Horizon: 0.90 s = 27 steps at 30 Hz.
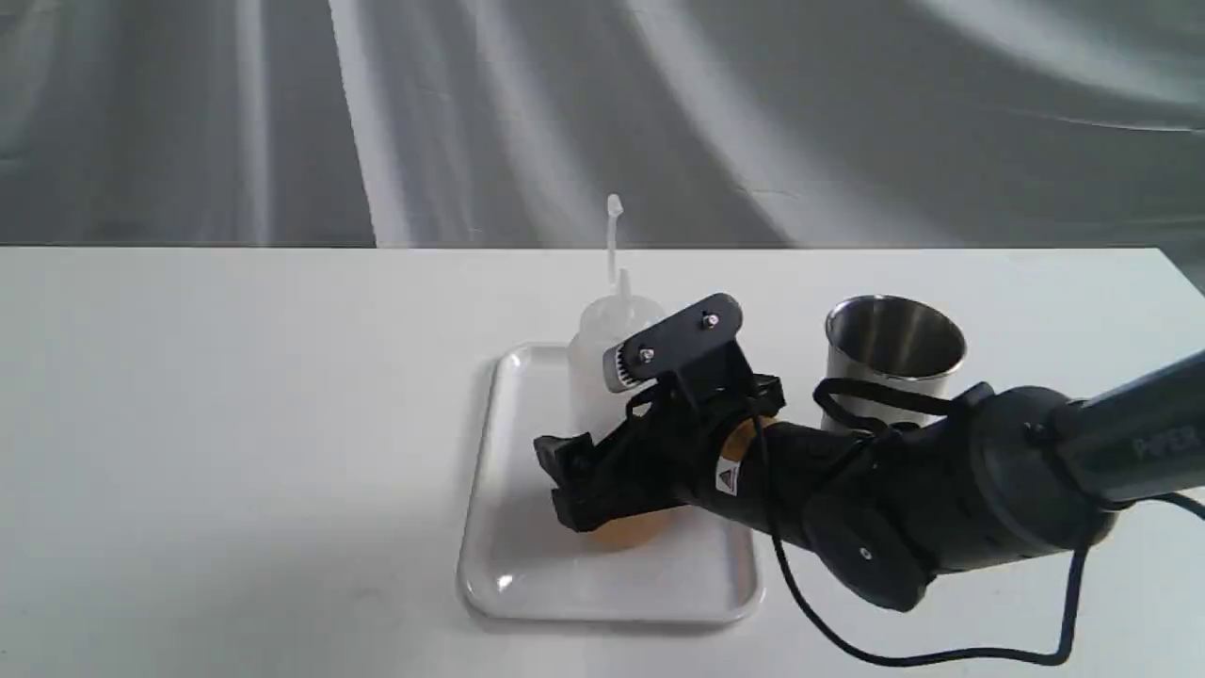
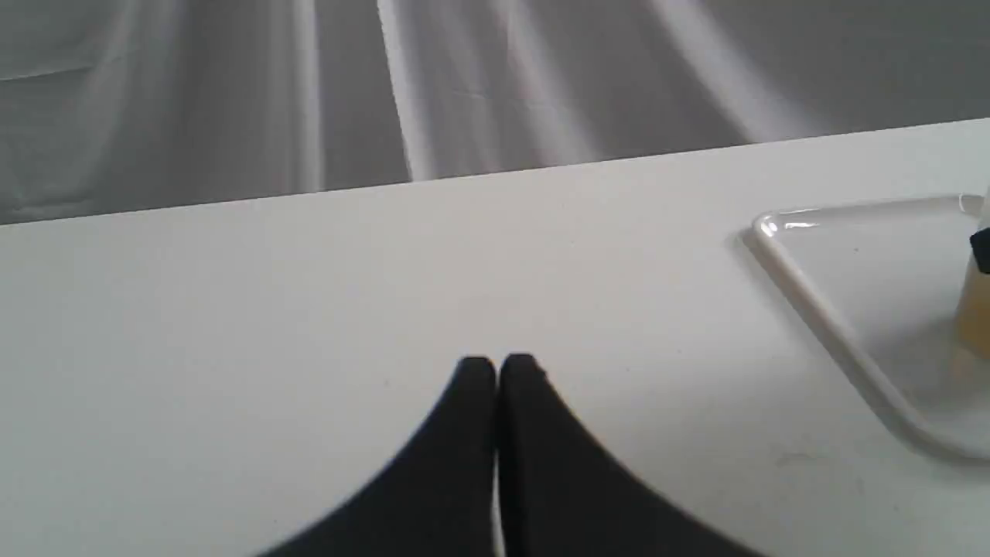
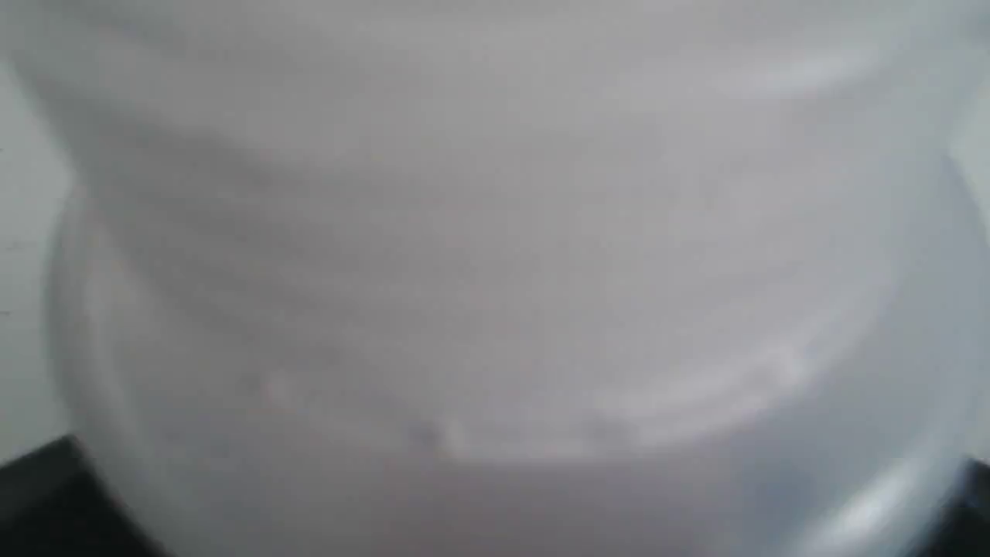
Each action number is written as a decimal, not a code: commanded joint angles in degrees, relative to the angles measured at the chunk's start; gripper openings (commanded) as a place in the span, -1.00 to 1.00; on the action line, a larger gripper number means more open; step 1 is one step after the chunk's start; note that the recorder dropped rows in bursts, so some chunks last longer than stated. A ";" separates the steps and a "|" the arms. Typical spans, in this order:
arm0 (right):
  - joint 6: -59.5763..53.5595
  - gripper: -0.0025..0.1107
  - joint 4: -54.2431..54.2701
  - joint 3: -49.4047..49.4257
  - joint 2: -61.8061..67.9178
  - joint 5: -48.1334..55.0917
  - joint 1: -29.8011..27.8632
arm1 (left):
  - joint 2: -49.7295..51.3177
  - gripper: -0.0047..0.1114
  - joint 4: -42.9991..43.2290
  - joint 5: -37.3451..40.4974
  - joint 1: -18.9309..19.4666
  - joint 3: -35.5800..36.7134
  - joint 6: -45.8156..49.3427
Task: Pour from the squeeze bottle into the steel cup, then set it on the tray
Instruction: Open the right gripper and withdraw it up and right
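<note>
Right tool is wrapped round the middle of the squeeze bottle, jaws one each side above the amber part. The bottle's upright w/ its base on the tray, nozzle pointing straight up above the tool. From the wrist cam the bottle fills everything and only the black tips show at the corners, set wide. I can't tell if the pads are pinching the plastic or standing just clear of it.

Looks like the put-down step, so the release matters. Spread the jaws fully before any travel, then back out along the tool's own axis. No sideways sweep, as that tall, light bottle would tip easily.

Steel cup stands just behind the tool, close by the wrist and partly hidden by it. That's the thing to miss on the way out. Cable loops under the arm onto the bench.

Left tool is pressed together, empty, well up over bare bench, w/ the tray's corner off to one side of it. Nothing in its way.
</note>
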 commanded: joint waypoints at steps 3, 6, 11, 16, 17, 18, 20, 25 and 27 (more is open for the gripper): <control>-0.12 0.66 0.48 -0.41 -2.99 0.26 0.41 | -0.15 -0.92 -0.04 -0.39 -0.33 0.25 -0.23; -0.12 0.66 0.48 -0.30 -5.54 2.60 0.41 | -0.15 -0.92 -0.04 -0.39 -0.33 0.25 -0.23; -1.88 0.66 0.48 -0.17 -10.99 5.94 0.29 | -0.15 -0.92 -0.04 -0.39 -0.33 0.25 -0.12; -2.44 0.66 0.48 0.08 -16.94 10.74 0.29 | -0.15 -0.92 -0.04 -0.39 -0.33 0.25 -0.12; -2.44 0.66 0.48 0.08 -18.69 12.99 0.41 | -0.15 -0.92 -0.04 -0.39 -0.33 0.25 -0.12; -2.44 0.66 0.48 0.08 -19.88 14.37 0.41 | -0.15 -0.92 -0.04 -0.39 -0.33 0.25 -0.12; -2.44 0.66 0.48 0.08 -22.94 17.83 0.41 | -0.15 -0.92 -0.04 -0.39 -0.33 0.25 -0.12; -2.30 0.66 -2.43 0.08 -30.04 25.59 0.41 | -0.15 -0.92 -0.04 -0.39 -0.33 0.25 -0.26; -2.11 0.66 -2.92 1.19 -33.47 26.72 0.51 | -0.15 -0.92 -0.04 -0.39 -0.33 0.25 -0.26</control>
